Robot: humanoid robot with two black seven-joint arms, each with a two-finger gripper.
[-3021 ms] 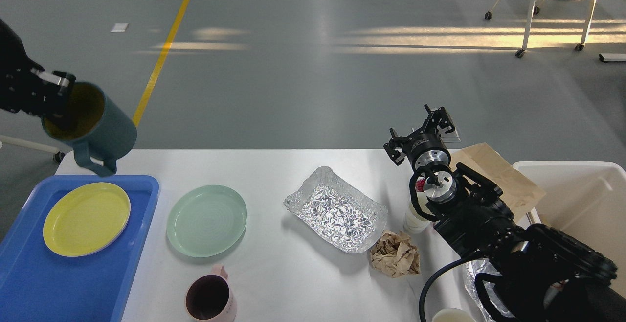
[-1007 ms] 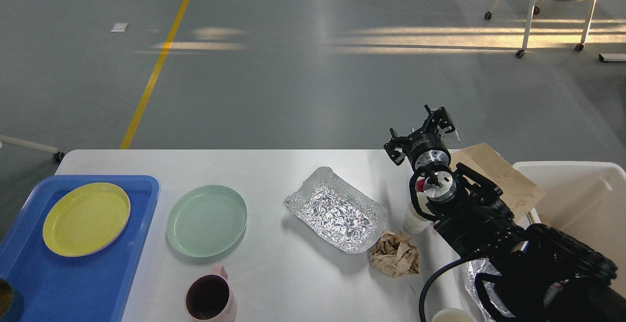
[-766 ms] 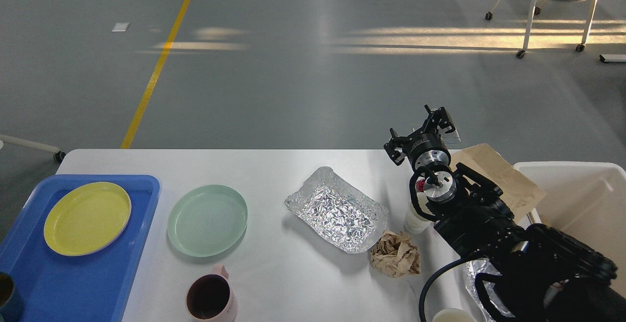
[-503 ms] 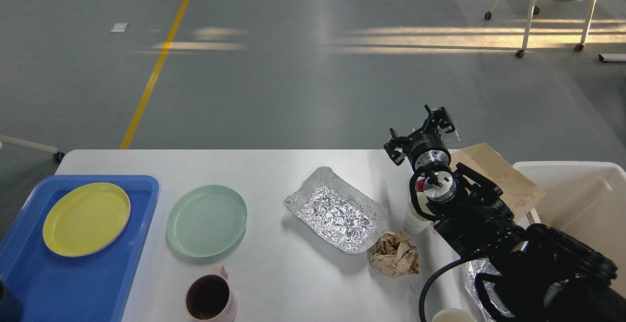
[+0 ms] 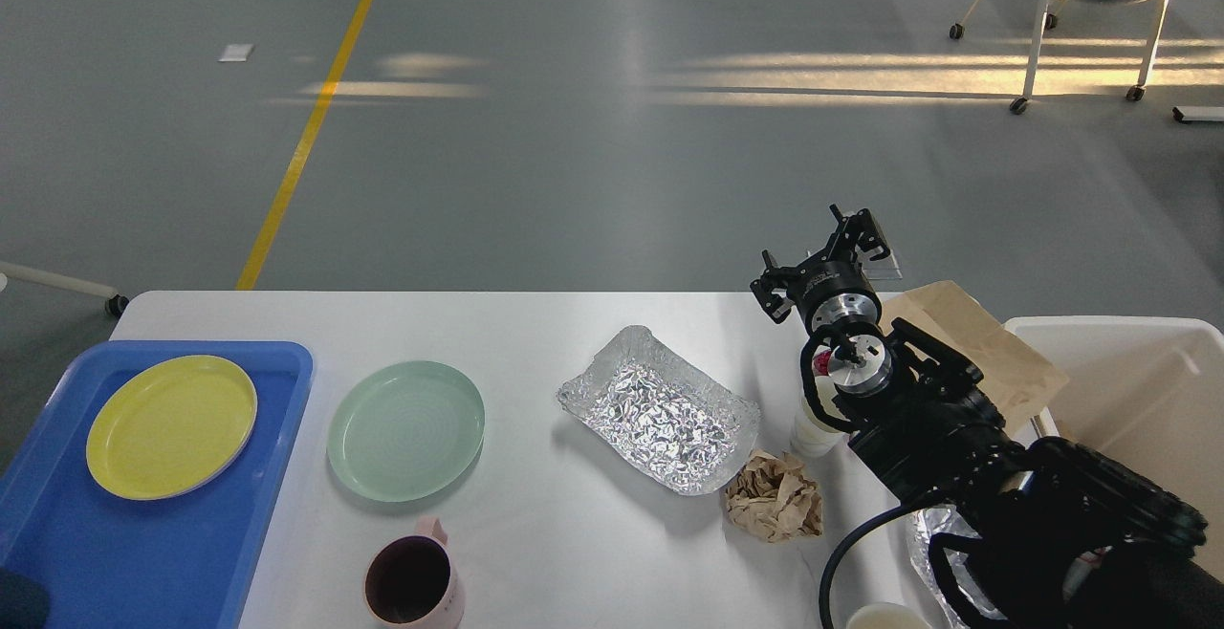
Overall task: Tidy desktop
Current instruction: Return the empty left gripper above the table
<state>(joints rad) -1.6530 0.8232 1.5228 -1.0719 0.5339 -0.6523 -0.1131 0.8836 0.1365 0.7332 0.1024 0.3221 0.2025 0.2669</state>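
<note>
Filling the lower half of the view: desktop (image 5: 535, 533), partly tidied. At nine o'clock, blue tray (image 5: 143, 553) carrying yellow plate (image 5: 170, 425). Probably needing collecting next: green plate (image 5: 405, 429). At three o'clock, right gripper (image 5: 830, 256) hovering, fingers spread, empty. Left gripper unseen.

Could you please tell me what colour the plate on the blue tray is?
Yellow; the plate shows in the head view.

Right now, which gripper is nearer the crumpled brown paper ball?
Right. The right gripper hangs above the desktop, beyond the crumpled brown paper ball. The left gripper is out of view, so its distance cannot be judged.
</note>
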